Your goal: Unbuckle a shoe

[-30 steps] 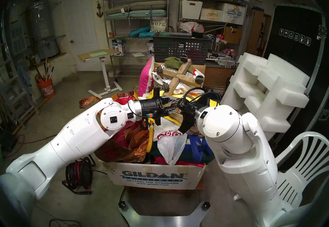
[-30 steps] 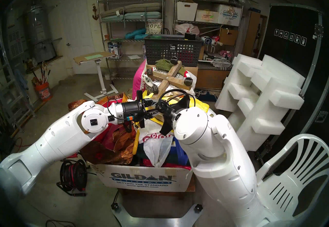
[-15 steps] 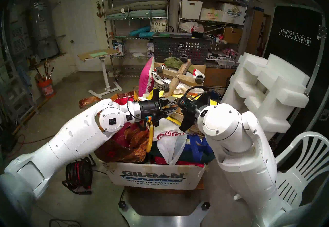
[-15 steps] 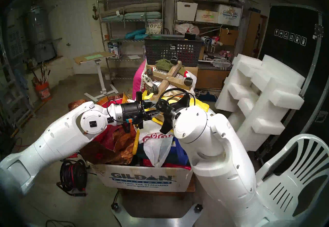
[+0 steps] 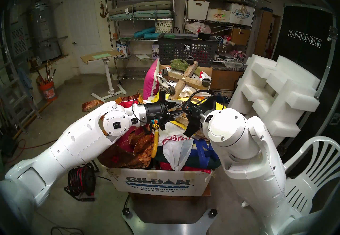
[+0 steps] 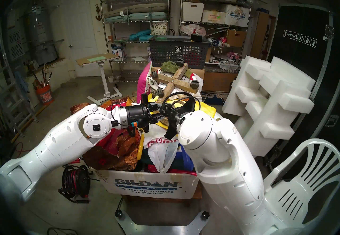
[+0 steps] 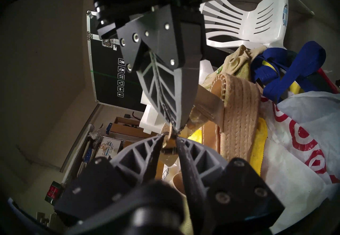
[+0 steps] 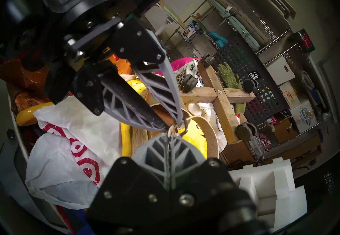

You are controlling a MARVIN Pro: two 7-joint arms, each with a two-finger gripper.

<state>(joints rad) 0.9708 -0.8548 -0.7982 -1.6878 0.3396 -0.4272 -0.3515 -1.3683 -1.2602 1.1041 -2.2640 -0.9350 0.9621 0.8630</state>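
nothing moved; both end effectors [image 7: 170, 138] [image 8: 168, 134] seemingly pinch strap [image 8: 206, 129].

White plastic chair [image 5: 312, 170], Gildan box [image 5: 160, 185], grey basket [image 5: 185, 50], foam blocks [image 5: 279, 89].

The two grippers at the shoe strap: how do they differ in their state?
The right gripper is fully shut, pinching the thin strap end; the left gripper is shut on the buckle, its fingertips a little apart. In the left wrist view the right one points down, the left one up. Both meet tip to tip above the shoe.
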